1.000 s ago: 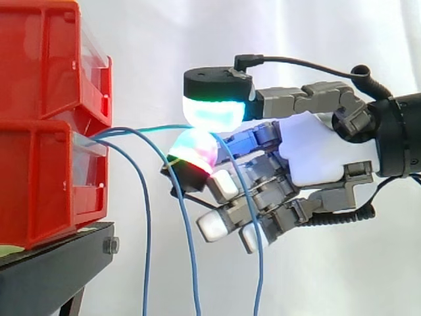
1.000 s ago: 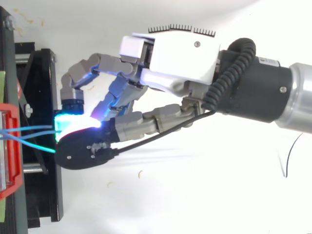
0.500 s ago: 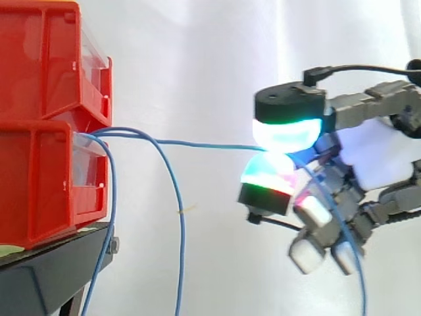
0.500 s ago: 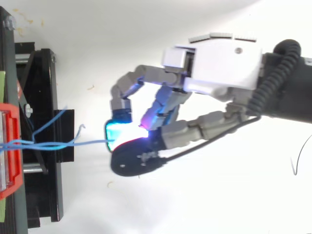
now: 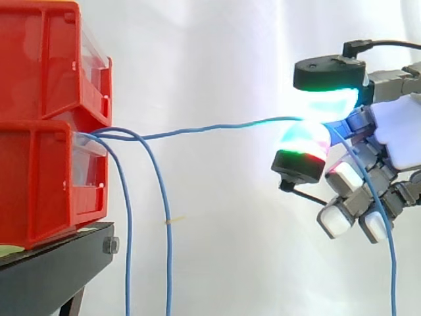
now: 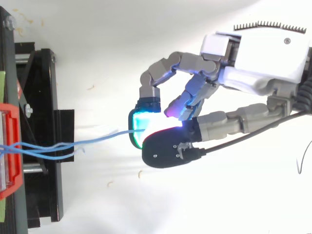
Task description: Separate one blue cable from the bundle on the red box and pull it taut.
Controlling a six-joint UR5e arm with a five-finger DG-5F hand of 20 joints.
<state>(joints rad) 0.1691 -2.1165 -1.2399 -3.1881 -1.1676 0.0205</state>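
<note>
Two red bins [image 5: 46,131] stacked on black stand [image 5: 59,266], at the left of side view. Hand [image 5: 398,135] sits well right of them, fingers [image 5: 327,104] clamped on one blue cable [image 5: 210,128] between two glowing pads. Cable runs from lower bin's front to the pinch, nearly straight with a slight bow. Two other blue cables [image 5: 168,217] hang down near the bins.

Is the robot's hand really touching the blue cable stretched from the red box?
Touching. In the side view, the blue cable runs from the red box into the pinch between glowing pads of the hand.
</note>
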